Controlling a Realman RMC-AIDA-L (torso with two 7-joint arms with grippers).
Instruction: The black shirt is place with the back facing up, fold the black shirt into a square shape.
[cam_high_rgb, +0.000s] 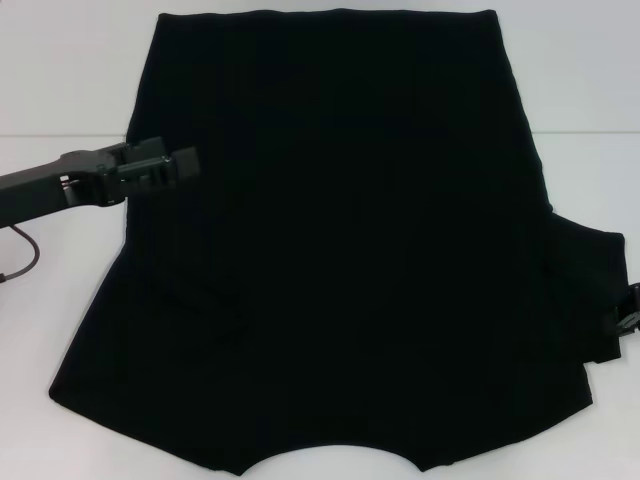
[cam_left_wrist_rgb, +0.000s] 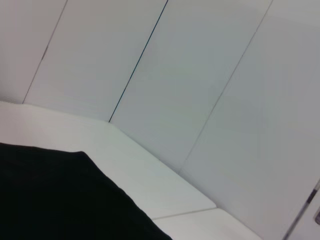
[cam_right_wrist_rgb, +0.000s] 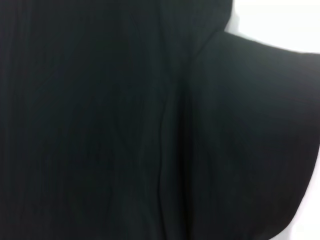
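The black shirt (cam_high_rgb: 340, 250) lies spread flat on the white table (cam_high_rgb: 70, 80), plain side up, with no lettering showing. Its hem is at the far side and its neckline at the near edge. The right sleeve (cam_high_rgb: 590, 290) sticks out sideways. A faint crease (cam_high_rgb: 200, 300) shows on the shirt's left part. My left gripper (cam_high_rgb: 185, 165) hovers over the shirt's left edge, its arm coming in from the left. My right gripper (cam_high_rgb: 630, 310) shows only partly at the frame's right edge, next to the right sleeve. The right wrist view is filled by shirt fabric (cam_right_wrist_rgb: 100, 125) and the sleeve (cam_right_wrist_rgb: 250, 140).
The left wrist view shows a corner of the shirt (cam_left_wrist_rgb: 50, 200), the white table top (cam_left_wrist_rgb: 140, 170) and pale wall panels (cam_left_wrist_rgb: 200, 75) behind the table. A black cable (cam_high_rgb: 22, 255) hangs by the left arm.
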